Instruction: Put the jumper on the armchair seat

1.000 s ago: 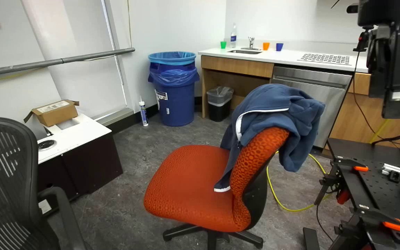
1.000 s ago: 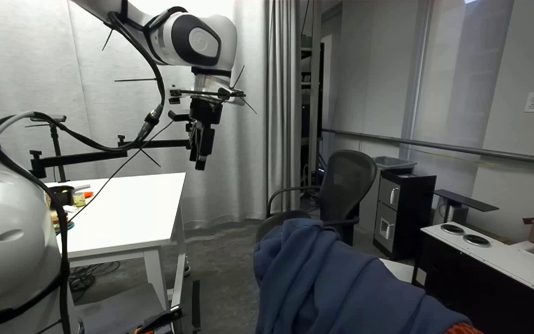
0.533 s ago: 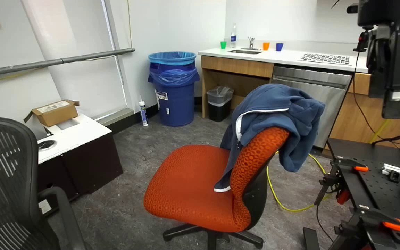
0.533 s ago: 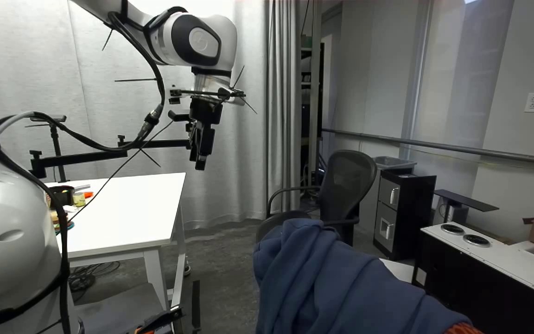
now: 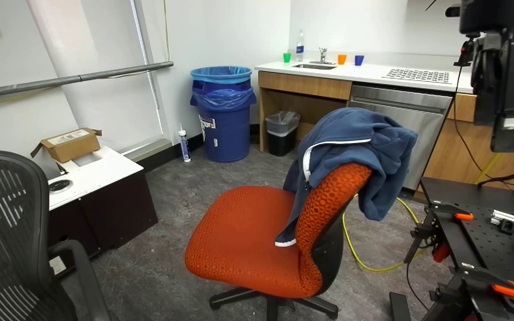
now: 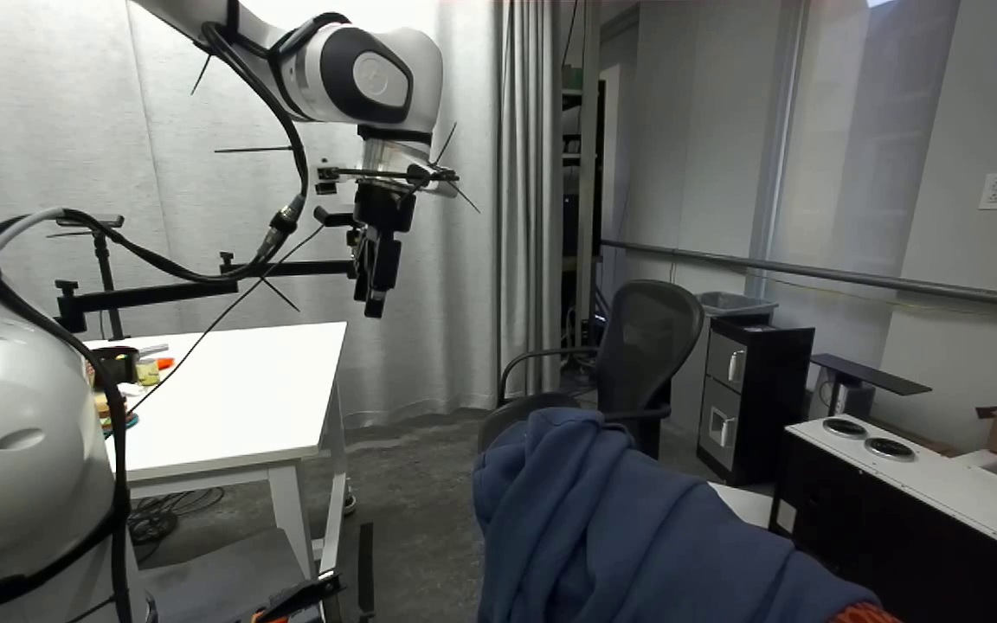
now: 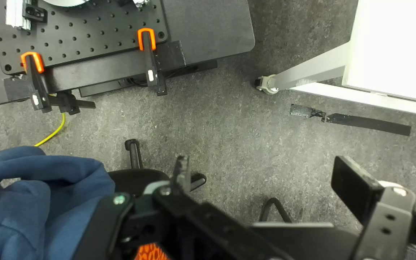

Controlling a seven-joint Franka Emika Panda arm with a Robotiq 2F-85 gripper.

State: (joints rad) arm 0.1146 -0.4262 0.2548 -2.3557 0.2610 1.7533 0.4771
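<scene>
Spread wide and gripping nothing, the pincer (image 7: 267,178) hangs apart from the jumper (image 5: 359,151), which lies at its nine o'clock in the wrist view. The approach appears in hand; the next move calls for a swing that way and a pinched fold. Creased blue cloth, likely floppy, drapes a ring-patterned backrest (image 5: 330,200); the rounded orange seat (image 5: 243,236) waits at the jumper's eight o'clock.

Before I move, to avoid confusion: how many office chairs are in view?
2: an orange fabric swivel chair, draped with a navy fabric jumper; and a black mesh chair, partly behind the jumper in an exterior view.
</scene>
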